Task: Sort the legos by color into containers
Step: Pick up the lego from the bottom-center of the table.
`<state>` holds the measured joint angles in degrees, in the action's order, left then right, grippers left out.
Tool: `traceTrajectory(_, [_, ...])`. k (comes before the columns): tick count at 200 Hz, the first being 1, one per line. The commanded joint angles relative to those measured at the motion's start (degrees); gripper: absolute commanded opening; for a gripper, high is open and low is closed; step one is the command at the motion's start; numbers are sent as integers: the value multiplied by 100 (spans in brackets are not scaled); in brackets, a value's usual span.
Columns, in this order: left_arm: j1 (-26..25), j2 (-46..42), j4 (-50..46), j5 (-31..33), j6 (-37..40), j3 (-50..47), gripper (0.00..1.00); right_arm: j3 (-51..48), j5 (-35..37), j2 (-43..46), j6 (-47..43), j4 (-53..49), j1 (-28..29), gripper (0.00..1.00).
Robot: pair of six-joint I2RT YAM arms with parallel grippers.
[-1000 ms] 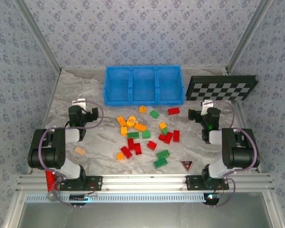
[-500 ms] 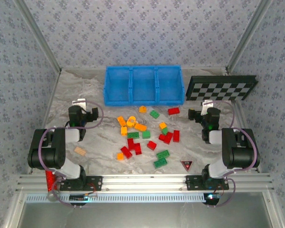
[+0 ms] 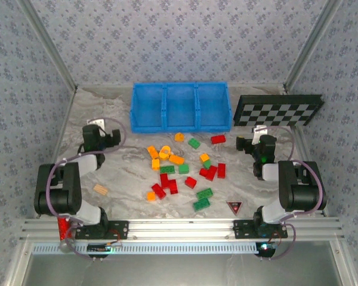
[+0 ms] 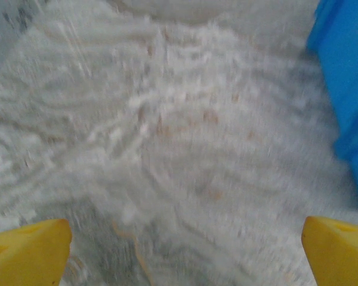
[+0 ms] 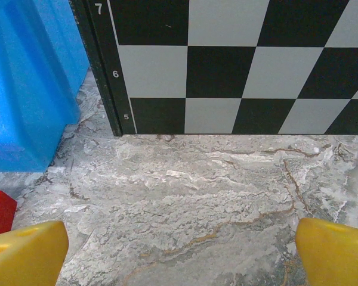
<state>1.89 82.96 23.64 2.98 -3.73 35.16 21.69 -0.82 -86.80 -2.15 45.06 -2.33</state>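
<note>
The bright blue three-compartment plastic bin (image 3: 180, 126) is empty. The left hand (image 4: 185, 250), wide open and holding nothing, has risen slightly beyond the bin's left end; the right hand (image 5: 182, 253) gapes empty beyond its right end. Small red, green and orange plastic legos (image 3: 183, 168) lie scattered before the bin, unsorted.

The legos (image 3: 191, 182) lie loose and scattered just in front of the containers (image 3: 180, 126), red, green and orange-yellow mixed together; an orange brick (image 3: 179, 137), a green brick (image 3: 194, 143) and a red brick (image 3: 218, 139) lie nearest; the containers are three side-by-side square compartments of one bright blue bin, upright; the blurred blue mass (image 4: 346, 71) in the left wrist view is probably its wall.
</note>
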Motion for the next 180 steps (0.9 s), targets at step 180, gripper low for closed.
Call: traceTrajectory(180, [-1771, -2297, -5636, 321, 373, 3003, 99, 2037, -389, 2550, 2470, -6783, 1839, 97])
